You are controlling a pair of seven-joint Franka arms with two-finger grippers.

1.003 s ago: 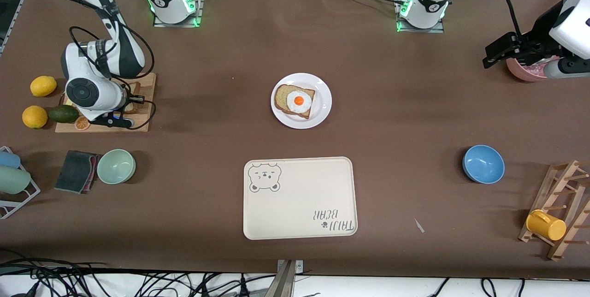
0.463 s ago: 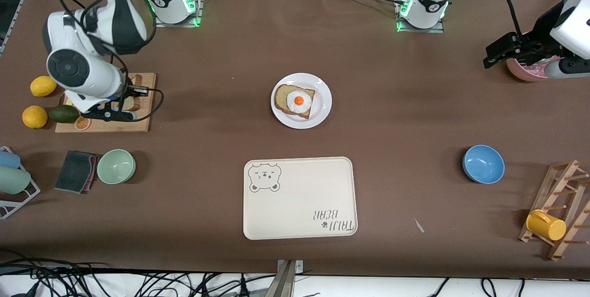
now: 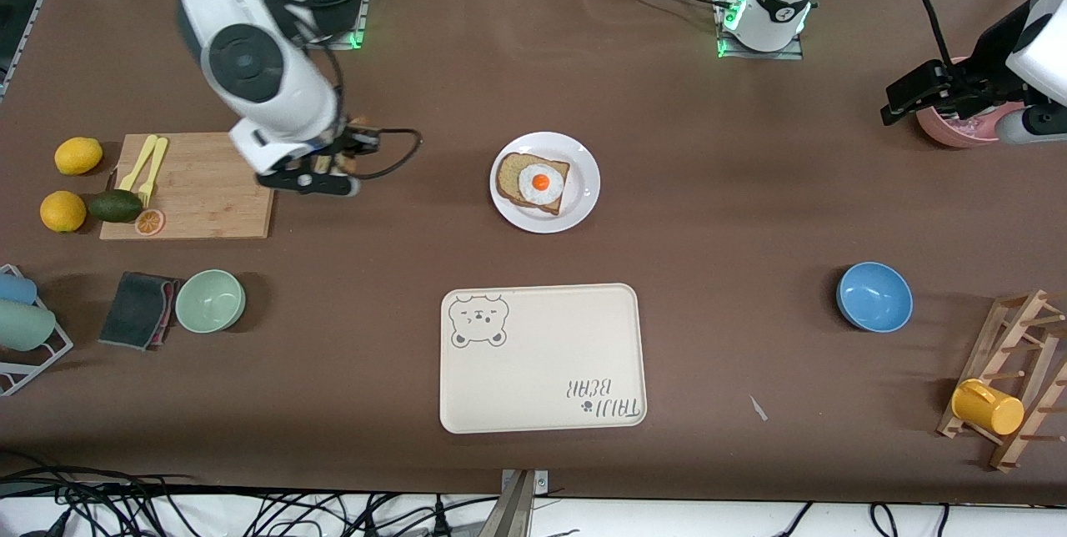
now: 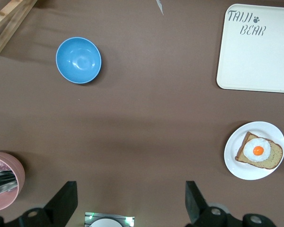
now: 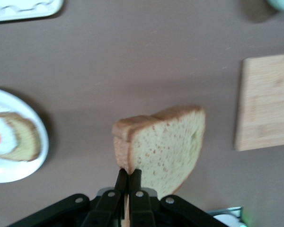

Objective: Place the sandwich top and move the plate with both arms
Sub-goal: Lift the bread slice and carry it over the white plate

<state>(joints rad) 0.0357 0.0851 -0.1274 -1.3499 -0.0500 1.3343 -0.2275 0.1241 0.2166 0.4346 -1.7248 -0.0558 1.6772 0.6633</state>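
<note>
The white plate point(image 3: 585, 190) lies mid-table and bears a bread slice point(image 3: 508, 178) with a fried egg point(image 3: 540, 183) on it. It also shows in the left wrist view point(image 4: 234, 166) and the right wrist view point(image 5: 19, 174). My right gripper point(image 3: 332, 160) is shut on the sandwich top point(image 5: 165, 144), a speckled slice with a brown crust. The fingers point(image 5: 128, 176) pinch its edge. It hangs over bare table between the cutting board point(image 3: 208, 191) and the plate. My left gripper point(image 3: 899, 102) is open and empty point(image 4: 130, 190) over bare table between the pink bowl point(image 3: 950, 133) and the plate and waits.
The cream bear tray point(image 3: 542, 358) lies nearer to the front camera than the plate. The cutting board holds yellow cutlery point(image 3: 146, 162); two lemons point(image 3: 77, 155) and an avocado point(image 3: 115, 205) lie beside it. A green bowl point(image 3: 209, 300), a blue bowl point(image 3: 874, 296) and a mug rack point(image 3: 1013, 383) stand nearer the front edge.
My right arm has lifted the sandwich top off the cutting board and carried it toward the plate. The left arm has barely moved.
</note>
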